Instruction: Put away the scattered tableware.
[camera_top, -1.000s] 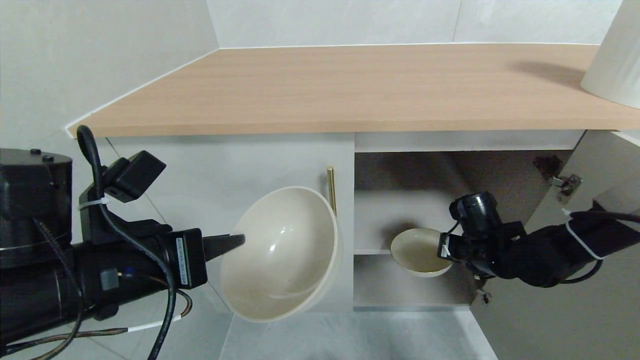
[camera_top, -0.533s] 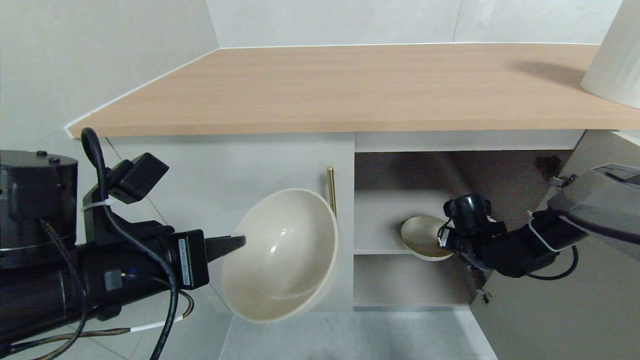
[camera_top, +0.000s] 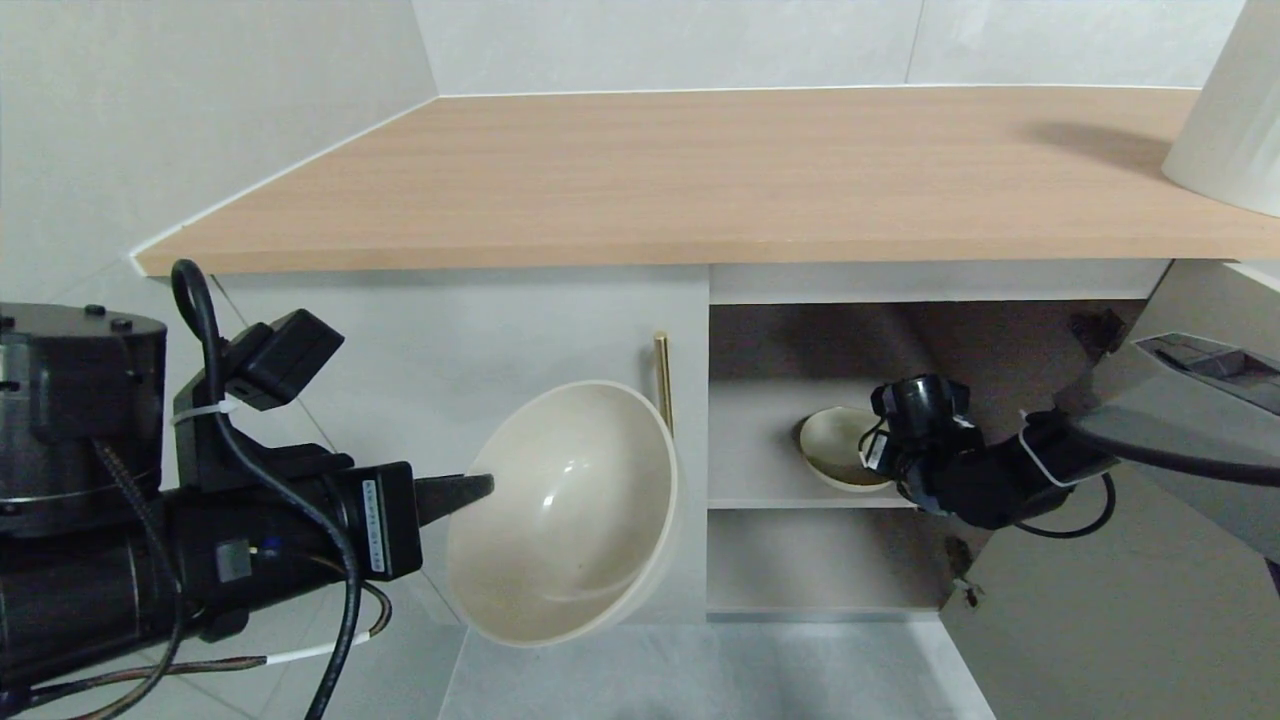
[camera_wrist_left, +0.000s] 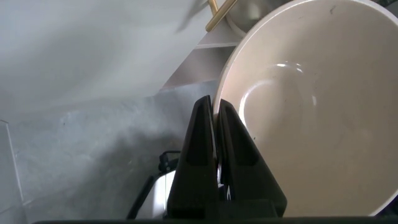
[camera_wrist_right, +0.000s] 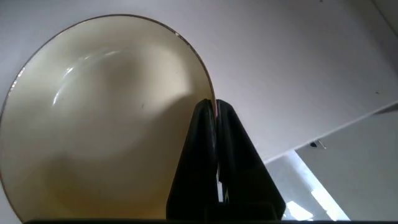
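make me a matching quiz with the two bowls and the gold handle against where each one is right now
Things:
1 large bowl
2 small bowl
3 gold handle

Places:
A on the closed cabinet door
B inside the open cabinet, gripped by the right pincer
C outside the cabinet, gripped by the left pincer

Pairs: 1-C, 2-B, 3-A

The right arm (camera_top: 990, 480) hides the small bowl's (camera_top: 835, 450) right rim, and the upper-right frame edge crops a white object (camera_top: 1225, 130).
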